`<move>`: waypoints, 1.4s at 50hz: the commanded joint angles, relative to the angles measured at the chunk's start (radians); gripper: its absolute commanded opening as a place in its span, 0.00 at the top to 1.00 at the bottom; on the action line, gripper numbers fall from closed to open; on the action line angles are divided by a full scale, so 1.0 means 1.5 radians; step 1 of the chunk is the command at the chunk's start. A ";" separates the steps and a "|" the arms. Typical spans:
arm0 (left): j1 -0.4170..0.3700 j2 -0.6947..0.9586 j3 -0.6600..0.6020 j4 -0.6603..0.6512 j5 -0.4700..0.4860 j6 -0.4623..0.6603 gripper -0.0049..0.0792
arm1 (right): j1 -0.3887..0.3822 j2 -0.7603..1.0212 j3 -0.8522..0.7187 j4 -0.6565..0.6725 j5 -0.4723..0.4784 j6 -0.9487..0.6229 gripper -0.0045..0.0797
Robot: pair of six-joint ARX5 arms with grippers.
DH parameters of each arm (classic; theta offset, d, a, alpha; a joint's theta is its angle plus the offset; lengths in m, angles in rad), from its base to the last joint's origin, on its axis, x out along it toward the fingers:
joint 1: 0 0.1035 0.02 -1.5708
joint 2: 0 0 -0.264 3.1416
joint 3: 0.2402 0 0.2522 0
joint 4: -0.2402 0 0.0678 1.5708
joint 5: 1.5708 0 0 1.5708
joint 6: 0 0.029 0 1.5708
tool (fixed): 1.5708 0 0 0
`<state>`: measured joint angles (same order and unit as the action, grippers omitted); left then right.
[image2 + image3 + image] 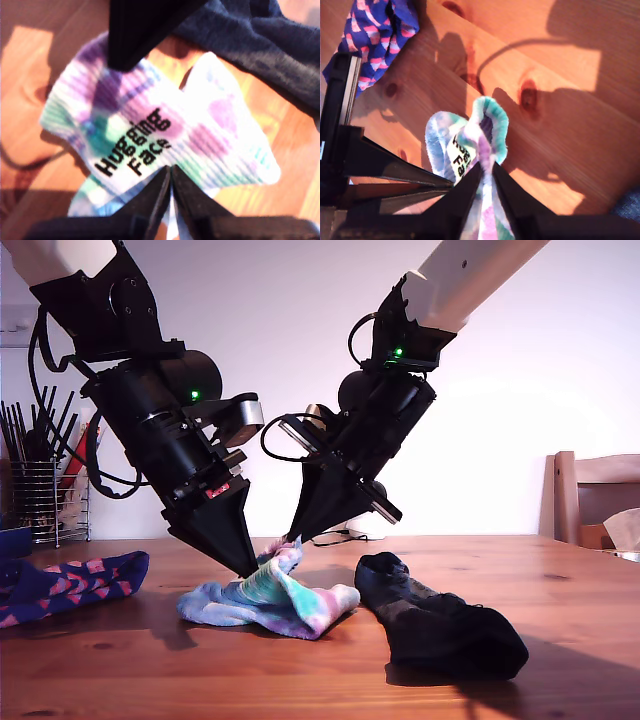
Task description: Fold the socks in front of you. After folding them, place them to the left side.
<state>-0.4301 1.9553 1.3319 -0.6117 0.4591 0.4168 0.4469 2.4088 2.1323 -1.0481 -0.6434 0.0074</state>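
Two tools clamp the tie-dye sock (270, 598) mid-counter (560, 580): my first tool (170, 172) and my second tool (486, 167), pinched shut on its raised edge; its length runs toward four o'clock in the exterior view.

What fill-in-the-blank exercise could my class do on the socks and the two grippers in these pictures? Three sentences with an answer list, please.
1. Both my first gripper and my second gripper are shut on the pastel tie-dye fabric ____.
2. The black words printed on the pastel tie-dye fabric sock read "Hugging ____".
3. In the exterior view, the plain black fabric sock lies to the tie-dye sock's ____, and the navy sock with pink blocks opposite.

Missing words: sock; Face; right
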 commanded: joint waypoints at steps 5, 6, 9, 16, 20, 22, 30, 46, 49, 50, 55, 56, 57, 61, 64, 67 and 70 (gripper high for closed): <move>-0.001 0.030 -0.016 0.016 0.009 0.004 0.96 | 0.002 -0.035 0.003 0.000 -0.001 0.003 0.96; -0.002 0.032 -0.016 0.020 0.010 0.003 0.96 | 0.002 -0.037 0.003 -0.001 -0.001 0.003 0.96; -0.003 0.035 -0.016 0.030 0.017 0.001 0.96 | 0.002 -0.040 0.003 0.003 -0.002 0.009 0.96; -0.012 0.044 -0.016 0.075 0.022 -0.006 0.96 | 0.002 -0.050 0.003 0.009 -0.005 0.015 0.96; -0.018 0.047 -0.016 0.096 0.024 -0.017 0.97 | 0.002 -0.052 0.003 0.008 -0.009 0.016 0.96; -0.023 0.050 -0.016 0.106 0.026 -0.019 0.97 | 0.002 -0.053 0.003 0.006 -0.011 0.017 0.96; -0.041 0.065 -0.016 0.142 0.028 -0.026 0.96 | 0.002 -0.053 0.003 0.006 -0.023 0.020 0.96; -0.043 0.071 -0.015 0.209 0.019 -0.050 0.96 | -0.003 -0.053 0.003 0.001 -0.024 0.019 0.96; -0.038 0.069 -0.015 0.190 0.016 -0.046 0.96 | -0.003 -0.053 0.003 0.000 -0.024 0.019 0.96; -0.036 0.068 -0.015 0.182 0.012 -0.046 0.96 | -0.003 -0.053 0.003 0.000 -0.024 0.019 0.96; -0.025 0.062 -0.015 0.143 0.002 -0.031 0.96 | -0.001 -0.053 0.003 0.001 -0.024 0.019 0.96; -0.022 0.060 -0.015 0.137 0.002 -0.031 0.96 | -0.001 -0.053 0.003 0.001 -0.024 0.019 0.96; -0.020 0.059 -0.015 0.134 0.002 -0.028 0.96 | -0.001 -0.053 0.003 0.001 -0.024 0.019 0.96; -0.005 0.047 -0.015 0.117 0.002 -0.028 0.96 | 0.003 -0.053 0.003 0.003 -0.024 0.020 0.96; 0.006 0.033 -0.015 0.107 0.002 -0.028 0.96 | 0.007 -0.053 0.003 0.006 -0.024 0.020 0.96; 0.017 0.017 -0.015 0.099 0.002 -0.028 0.96 | 0.010 -0.053 0.003 0.006 -0.024 0.020 0.96; 0.027 0.002 -0.015 0.095 0.003 -0.028 0.96 | 0.014 -0.053 0.003 0.006 -0.023 0.020 0.96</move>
<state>-0.4034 2.0026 1.3308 -0.4698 0.4641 0.3698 0.4530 2.3524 2.1323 -1.0435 -0.6716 0.0338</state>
